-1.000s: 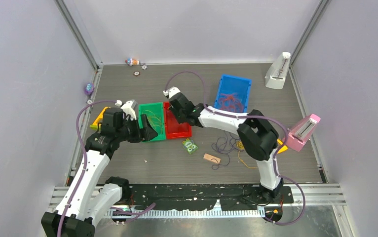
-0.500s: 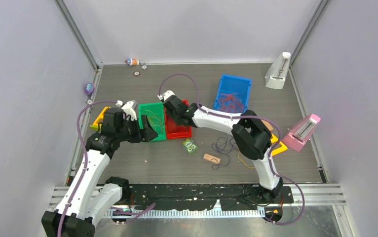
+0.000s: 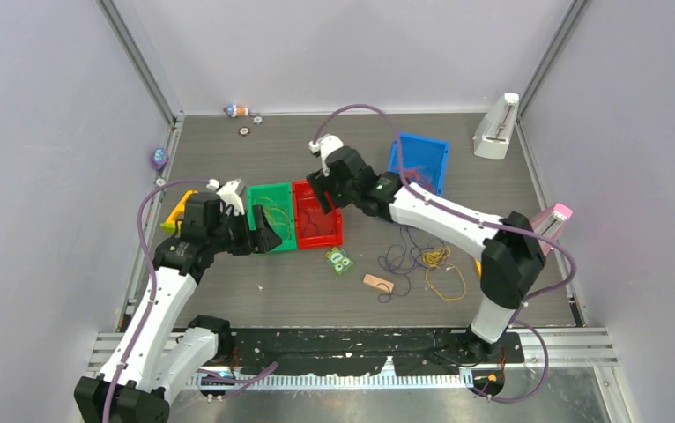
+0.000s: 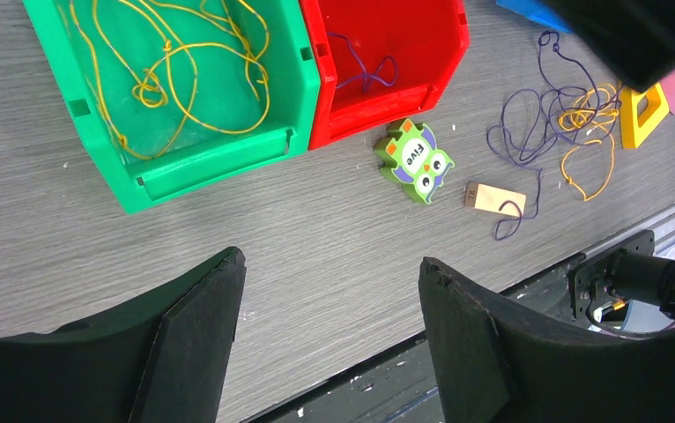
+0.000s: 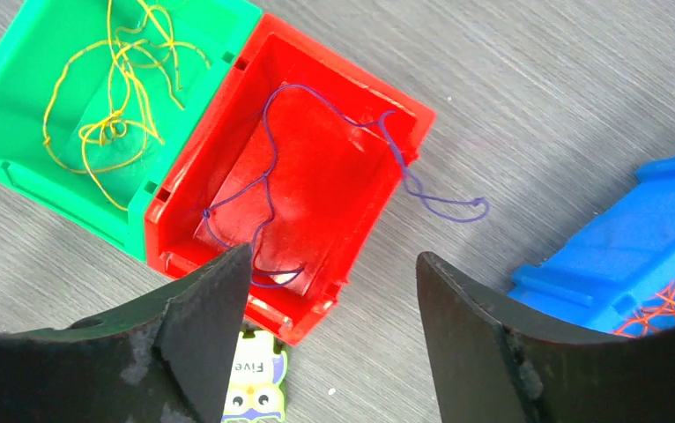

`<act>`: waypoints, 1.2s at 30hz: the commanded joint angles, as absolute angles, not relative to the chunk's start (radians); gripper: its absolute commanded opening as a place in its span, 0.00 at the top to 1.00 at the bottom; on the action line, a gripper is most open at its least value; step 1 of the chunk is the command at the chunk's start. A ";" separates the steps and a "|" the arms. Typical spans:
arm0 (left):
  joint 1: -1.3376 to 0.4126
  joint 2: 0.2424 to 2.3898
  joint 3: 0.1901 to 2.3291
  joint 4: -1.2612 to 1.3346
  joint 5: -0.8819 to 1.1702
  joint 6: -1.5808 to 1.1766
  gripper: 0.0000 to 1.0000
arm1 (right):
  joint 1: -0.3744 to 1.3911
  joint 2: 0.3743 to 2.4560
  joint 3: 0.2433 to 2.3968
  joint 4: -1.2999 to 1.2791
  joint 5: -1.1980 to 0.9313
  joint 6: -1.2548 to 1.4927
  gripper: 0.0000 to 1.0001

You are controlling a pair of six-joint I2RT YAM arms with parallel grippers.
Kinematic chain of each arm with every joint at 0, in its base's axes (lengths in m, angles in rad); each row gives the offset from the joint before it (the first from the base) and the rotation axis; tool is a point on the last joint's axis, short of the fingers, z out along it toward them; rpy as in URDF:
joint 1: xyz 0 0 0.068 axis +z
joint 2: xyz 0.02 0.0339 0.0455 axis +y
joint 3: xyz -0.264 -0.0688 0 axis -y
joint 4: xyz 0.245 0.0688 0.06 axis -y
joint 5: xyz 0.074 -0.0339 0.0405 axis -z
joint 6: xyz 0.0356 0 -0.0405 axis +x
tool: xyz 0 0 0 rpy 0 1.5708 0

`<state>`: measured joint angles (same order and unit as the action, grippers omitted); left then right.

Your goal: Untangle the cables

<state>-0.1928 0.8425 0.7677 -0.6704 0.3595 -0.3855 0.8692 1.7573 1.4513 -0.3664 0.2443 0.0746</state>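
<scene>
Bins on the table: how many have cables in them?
3. The green bin holds yellow cables, the red bin beside it a purple cable trailing over its rim, the blue bin farther right orange-red cables. Others may be hidden.

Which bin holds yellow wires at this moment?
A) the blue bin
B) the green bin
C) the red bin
B: the yellow wires lie looped inside the green bin, while the red bin holds only a purple wire, and the blue bin holds orange-red wires.
</scene>
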 commanded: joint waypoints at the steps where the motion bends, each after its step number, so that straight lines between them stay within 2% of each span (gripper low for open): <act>1: -0.196 0.825 0.761 -0.646 0.369 -0.373 0.26 | 0.753 1.646 1.400 -0.342 0.071 0.077 0.22; 4: -0.196 0.826 0.764 -0.645 0.373 -0.372 0.25 | 0.692 1.624 1.385 -0.339 0.020 0.070 0.15; 8: -0.196 0.829 0.764 -0.644 0.383 -0.374 0.25 | 0.629 1.653 1.422 -0.351 -0.070 0.069 0.11; 13: -0.196 0.821 0.755 -0.638 0.394 -0.376 0.25 | 0.587 1.743 1.508 -0.387 -0.263 -0.076 0.10; 17: -0.196 0.822 0.755 -0.638 0.402 -0.375 0.25 | 0.556 1.845 1.617 -0.453 -0.327 -0.150 0.09; 25: -0.196 0.827 0.755 -0.636 0.407 -0.374 0.25 | 0.463 2.028 1.782 -0.457 -0.561 -0.043 0.08; 36: -0.196 0.834 0.758 -0.636 0.411 -0.375 0.25 | 0.450 2.144 1.831 -0.418 -0.775 -0.022 0.06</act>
<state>-0.1944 0.8360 0.7547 -0.6697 0.3862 -0.3847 0.4435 2.1330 1.7832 -0.4412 -0.6682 -0.0261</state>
